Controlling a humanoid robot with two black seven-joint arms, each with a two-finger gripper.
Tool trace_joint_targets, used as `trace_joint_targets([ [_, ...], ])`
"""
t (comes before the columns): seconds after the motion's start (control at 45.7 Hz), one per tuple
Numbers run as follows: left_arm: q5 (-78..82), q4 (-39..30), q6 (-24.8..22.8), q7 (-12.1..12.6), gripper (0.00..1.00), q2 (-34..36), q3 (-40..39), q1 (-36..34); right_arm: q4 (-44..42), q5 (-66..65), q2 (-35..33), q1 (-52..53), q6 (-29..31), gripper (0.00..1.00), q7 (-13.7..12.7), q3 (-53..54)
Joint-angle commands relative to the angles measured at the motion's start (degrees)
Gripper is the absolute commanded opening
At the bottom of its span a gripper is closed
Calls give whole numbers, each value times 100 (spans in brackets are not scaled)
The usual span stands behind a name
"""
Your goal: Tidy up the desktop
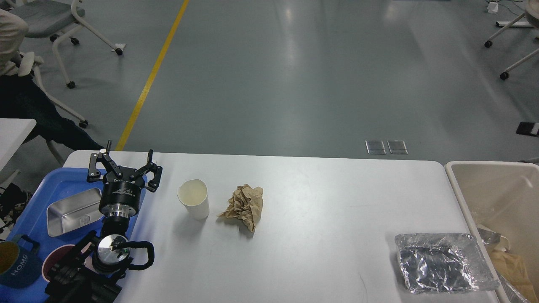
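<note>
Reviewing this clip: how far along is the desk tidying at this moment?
Partly done. A metal tin and mugs sit in the blue tray, and some trash already lies in the beige bin. The left gripper is open and empty. Still on the desktop: a paper cup, crumpled brown paper and a foil container.

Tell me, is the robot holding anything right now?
No. The left end effector is open and empty above the blue tray's edge, apart from the paper cup. The right one is only just in view.

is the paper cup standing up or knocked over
Standing up: the paper cup rests on its base on the desktop, round mouth facing upward, beside the crumpled brown paper.
</note>
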Motion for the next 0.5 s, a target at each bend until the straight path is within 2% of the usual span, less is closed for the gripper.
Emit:
trace_joint_targets([
  [0.0, 0, 8, 4, 0, 96, 21, 1, 0, 178, -391, 47, -55, 1, 100, -12, -10],
  [0.153, 0, 8, 13, 0, 96, 65, 9, 0, 81, -742, 82, -55, -52, 100, -13, -18],
  [0.285, 0, 17, 13, 0, 96, 65, 9, 9, 81, -2199, 284, -46, -183, 100, 40, -18],
  [0.372, 0, 17, 13, 0, 96, 65, 9, 35, 90, -3070, 530, -29, -394, 100, 251, -18],
  [0.482, 0, 17, 13, 0, 96, 82, 1, 62, 99, -3353, 601, -29, -860, 100, 304, -10],
])
